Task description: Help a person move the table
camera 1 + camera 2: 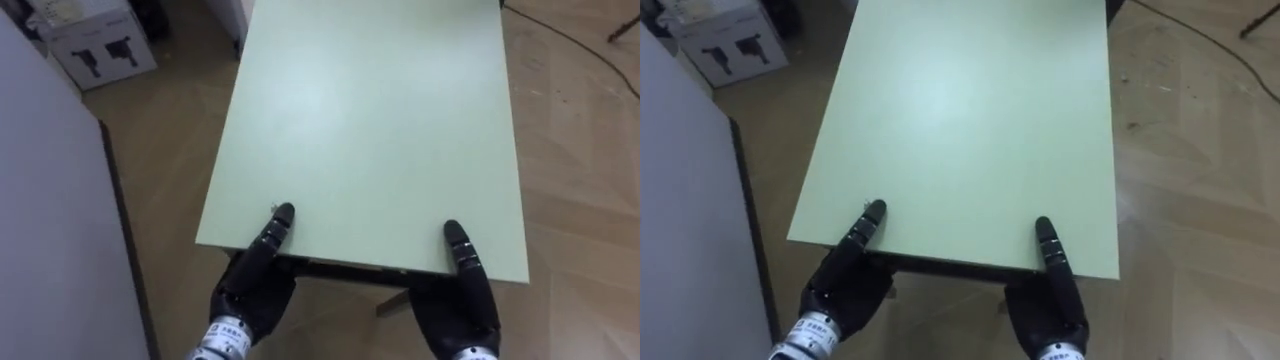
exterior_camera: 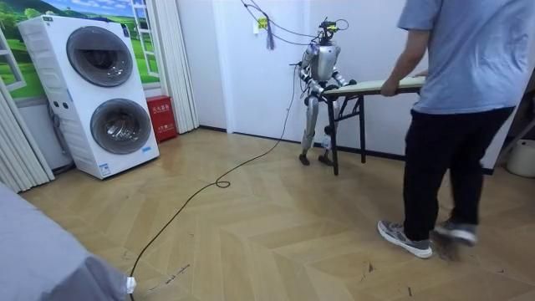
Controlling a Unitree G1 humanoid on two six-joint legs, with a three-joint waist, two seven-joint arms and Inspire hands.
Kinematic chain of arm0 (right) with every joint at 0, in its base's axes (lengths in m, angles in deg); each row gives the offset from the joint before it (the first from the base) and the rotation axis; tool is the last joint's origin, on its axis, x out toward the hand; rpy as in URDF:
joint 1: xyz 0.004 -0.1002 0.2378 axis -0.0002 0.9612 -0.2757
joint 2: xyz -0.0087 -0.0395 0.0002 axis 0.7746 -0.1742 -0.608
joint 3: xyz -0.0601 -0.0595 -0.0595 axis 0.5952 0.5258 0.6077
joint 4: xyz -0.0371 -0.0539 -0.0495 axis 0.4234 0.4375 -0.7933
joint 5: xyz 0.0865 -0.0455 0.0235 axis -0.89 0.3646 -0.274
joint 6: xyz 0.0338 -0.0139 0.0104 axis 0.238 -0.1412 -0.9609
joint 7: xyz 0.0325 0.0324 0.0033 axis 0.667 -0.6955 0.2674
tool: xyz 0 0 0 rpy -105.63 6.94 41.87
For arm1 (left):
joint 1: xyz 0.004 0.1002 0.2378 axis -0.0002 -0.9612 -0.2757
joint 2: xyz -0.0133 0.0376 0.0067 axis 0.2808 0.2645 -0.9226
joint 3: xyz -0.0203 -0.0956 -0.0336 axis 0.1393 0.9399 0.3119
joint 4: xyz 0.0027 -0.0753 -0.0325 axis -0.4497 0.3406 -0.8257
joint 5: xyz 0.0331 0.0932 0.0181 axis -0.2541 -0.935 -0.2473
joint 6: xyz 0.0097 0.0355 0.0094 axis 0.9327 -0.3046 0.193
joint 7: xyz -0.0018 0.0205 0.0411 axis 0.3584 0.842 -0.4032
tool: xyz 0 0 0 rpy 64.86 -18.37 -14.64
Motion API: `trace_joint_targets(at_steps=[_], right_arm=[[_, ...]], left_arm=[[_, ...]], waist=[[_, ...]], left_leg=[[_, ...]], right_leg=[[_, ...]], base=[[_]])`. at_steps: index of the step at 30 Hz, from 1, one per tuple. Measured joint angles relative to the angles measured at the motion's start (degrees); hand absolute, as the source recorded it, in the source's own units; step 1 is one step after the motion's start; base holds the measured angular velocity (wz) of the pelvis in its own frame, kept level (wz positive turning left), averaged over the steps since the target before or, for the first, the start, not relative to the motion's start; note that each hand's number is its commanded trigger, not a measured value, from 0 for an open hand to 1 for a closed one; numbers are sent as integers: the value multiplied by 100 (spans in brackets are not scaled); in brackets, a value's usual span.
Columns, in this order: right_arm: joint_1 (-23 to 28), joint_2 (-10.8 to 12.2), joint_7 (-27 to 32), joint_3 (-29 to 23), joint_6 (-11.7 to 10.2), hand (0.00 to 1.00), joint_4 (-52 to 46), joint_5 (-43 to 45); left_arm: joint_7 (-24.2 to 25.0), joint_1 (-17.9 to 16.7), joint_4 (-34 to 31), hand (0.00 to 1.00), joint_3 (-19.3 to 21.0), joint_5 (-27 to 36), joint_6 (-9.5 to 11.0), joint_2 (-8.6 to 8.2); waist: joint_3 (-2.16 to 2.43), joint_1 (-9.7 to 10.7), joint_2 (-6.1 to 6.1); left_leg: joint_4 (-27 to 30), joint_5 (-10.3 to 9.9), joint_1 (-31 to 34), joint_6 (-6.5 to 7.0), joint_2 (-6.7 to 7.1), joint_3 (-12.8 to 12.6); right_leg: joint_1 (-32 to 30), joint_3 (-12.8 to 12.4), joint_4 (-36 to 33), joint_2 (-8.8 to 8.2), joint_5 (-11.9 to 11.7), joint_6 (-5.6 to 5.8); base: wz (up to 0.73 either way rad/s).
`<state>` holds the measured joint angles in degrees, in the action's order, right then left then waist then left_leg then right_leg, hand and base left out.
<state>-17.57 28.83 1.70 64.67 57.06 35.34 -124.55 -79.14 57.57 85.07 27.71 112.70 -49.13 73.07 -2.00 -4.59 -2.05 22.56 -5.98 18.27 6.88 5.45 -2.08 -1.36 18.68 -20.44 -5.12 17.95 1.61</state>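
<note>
Room view: the robot is seen standing at the left end of the table [image 2: 364, 85], by the white wall, upper middle of the frame.
Table: a pale green top on dark legs. In the eye views it is seen running from the lower middle to the top edge of the frame, with parquet floor [image 1: 580, 200] around it.
Left hand [image 1: 250, 290]: placed at the table's near edge, lower left of the frame. Part is laid on the top and the rest lies below the edge, so whether it is clamped cannot be told.
Right hand [image 1: 462, 300]: placed at the same edge, lower right, in the same way. Clamping cannot be told.
Person [image 2: 460, 84]: seen at the right of the room view, bent towards the table's other end.
Person's hand [image 2: 389, 89]: set on that end.
Washers [image 2: 104, 92]: two are stacked at the left of the room view, well apart from the table.
Box [image 1: 100, 40]: white, on the floor, upper left of the left eye view.
</note>
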Motion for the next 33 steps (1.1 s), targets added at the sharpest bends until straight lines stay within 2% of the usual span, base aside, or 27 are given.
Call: trace_joint_targets(at_steps=[1,3,6,8,9,10,11,13,16,19,20,21,22,23,24,25,26,27,28,29,30,31,33], right_arm=[[0,1,0,-2,4,100,15,-1],[-33,-1,1,-5,7,100,47,15],[-59,-24,6,-7,7,100,70,46],[-174,-30,73,-19,81,100,65,83],[-221,-32,98,-30,117,100,65,87],[-287,-41,144,-55,166,100,64,119],[-330,-59,164,-74,194,100,64,162],[-389,-63,183,-104,237,100,65,231],[-388,-27,212,-122,330,100,65,274],[-356,-10,270,-120,428,100,106,316],[-344,-16,281,-124,475,100,138,356],[-344,-12,287,-133,495,100,137,405],[-368,22,291,-164,529,100,132,517],[-389,10,317,-160,590,100,138,534],[-414,-9,357,-160,636,100,159,534],[-404,32,413,-155,702,100,266,605],[-352,42,422,-158,706,100,274,652],[-337,43,422,-158,706,100,283,668],[-290,69,422,-159,705,100,330,689],[-217,85,422,-155,705,100,335,660],[-208,105,422,-144,706,100,359,623],[-209,117,429,-123,706,100,398,532],[-241,120,468,-124,706,100,416,485]], left_arm=[[1,-16,-2,100,-1,-2,-1,-5],[1,-59,-2,100,4,-2,-1,-25],[0,-94,0,100,10,20,-6,-51],[17,-94,-25,100,73,103,-4,-67],[21,-94,-33,100,84,151,0,-56],[30,-92,-35,100,87,231,1,-45],[29,-93,-34,100,86,278,1,-50],[29,-92,-34,100,93,303,31,-58],[30,-97,-33,100,109,323,56,-19],[29,-216,-12,100,127,334,55,-14],[29,-279,16,100,133,334,54,-33],[31,-314,17,100,152,333,54,-65],[78,-381,29,100,213,333,59,-150],[124,-436,44,100,246,355,70,-175],[125,-436,76,100,255,370,70,-173],[99,-432,217,100,239,374,59,-191],[30,-413,298,100,240,348,61,-195],[15,-414,325,100,239,342,61,-198],[-6,-416,374,100,240,342,58,-189],[-15,-414,390,100,239,330,43,-190],[-15,-408,392,100,244,330,35,-174],[-15,-343,436,100,254,328,0,-134],[-18,-249,482,100,311,240,-104,-106]], waist=[[0,33,2],[2,30,9],[2,26,26],[15,11,37],[15,28,38],[17,51,43],[20,37,46],[22,-1,41],[24,-68,27],[21,-65,-11],[26,-32,0],[28,21,26],[13,37,-11],[14,-88,-107],[-1,-85,-137],[46,35,-62],[50,171,-54],[44,220,-63],[38,331,-68],[35,402,-70],[35,425,-70],[40,431,-48],[39,403,-52]], left_leg=[[-40,56,14,-7,36,84],[-155,155,18,-5,54,100],[-370,342,13,13,71,-1],[-547,427,15,-81,1,-357],[-545,419,23,-89,-34,-473],[-492,355,26,-107,-91,-712],[-461,315,15,-101,-66,-714],[-536,318,12,-98,18,-584],[-604,324,-42,-110,110,-494],[-692,327,-124,-117,170,-382],[-777,381,-199,-249,236,-327],[-685,320,-162,-404,245,-400],[437,-260,134,-165,-140,-890],[1379,-1171,315,-283,-565,-897],[1582,-1300,364,-59,-519,-769],[1637,-1352,354,60,-350,-629],[1468,-1305,279,-11,-198,-541],[1360,-1264,217,-63,-161,-549],[1132,-1169,57,-57,-92,-570],[995,-1095,-71,29,-54,-606],[957,-1090,-115,38,-62,-658],[851,-1091,-206,38,-66,-784],[616,-1085,-344,30,-66,-991]], right_leg=[[40,112,62,4,-18,-8],[100,289,178,21,-48,-26],[120,586,301,-5,-71,-50],[133,890,393,-122,-93,-72],[152,952,394,-128,-95,-69],[210,1063,384,-145,-84,-46],[258,1107,371,-157,-67,-3],[241,1040,378,-100,-90,65],[169,566,288,-94,-120,89],[104,498,-36,-157,-151,57],[76,515,-146,-240,-174,17],[69,556,-164,-371,-188,-8],[-25,597,-490,-432,-80,109],[-275,586,-1347,-461,230,174],[-478,501,-1813,-497,337,191],[-812,183,-2455,-658,440,168],[-1087,-21,-2537,-765,453,179],[-1201,-96,-2496,-830,428,221],[-1319,-160,-2267,-910,352,308],[-1379,-136,-1993,-1002,256,330],[-1396,-131,-1856,-1025,192,317],[-1413,-140,-1606,-1038,28,324],[-1441,-248,-1305,-968,-187,321]], base=[[44],[55],[60],[38],[36],[34],[29],[24],[22],[20],[29],[26],[-10],[-19],[4],[70],[85],[89],[81],[80],[65],[50],[31]])
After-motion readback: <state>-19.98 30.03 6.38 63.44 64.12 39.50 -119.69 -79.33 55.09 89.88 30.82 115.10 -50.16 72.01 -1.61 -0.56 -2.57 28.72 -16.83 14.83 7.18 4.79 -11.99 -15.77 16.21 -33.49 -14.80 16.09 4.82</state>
